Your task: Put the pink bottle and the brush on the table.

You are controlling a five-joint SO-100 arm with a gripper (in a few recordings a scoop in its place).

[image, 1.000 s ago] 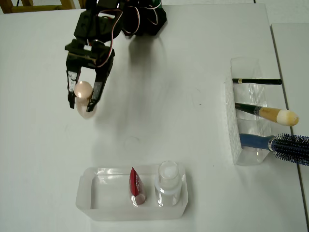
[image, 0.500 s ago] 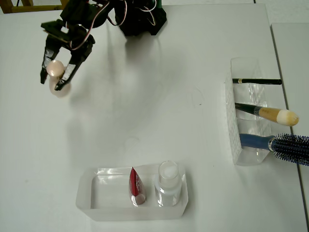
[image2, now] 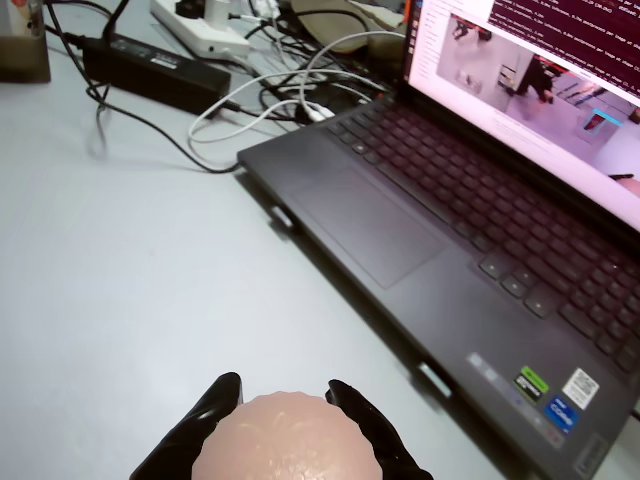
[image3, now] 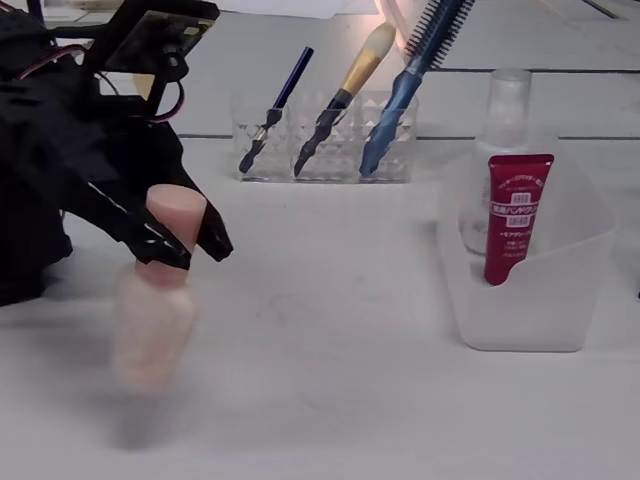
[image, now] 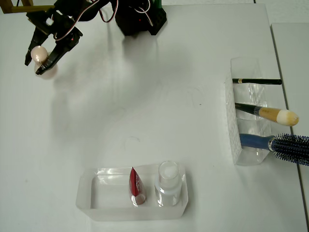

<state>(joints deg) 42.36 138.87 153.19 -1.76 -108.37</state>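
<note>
Pink bottle upright, cap up; brush leaning, bristles up.

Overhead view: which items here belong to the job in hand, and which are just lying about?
Belong to the job:
- pink bottle, clamped in the gripper
- brush, in the clear holder
- table

Lying about:
- red tube and clear bottle, in the tray
- blue hairbrush
- thin dark stick
- laptop

Place: office or lab desk
Evidence: open dark-grey laptop beside tangled white and black cables on the plain white tabletop
</note>
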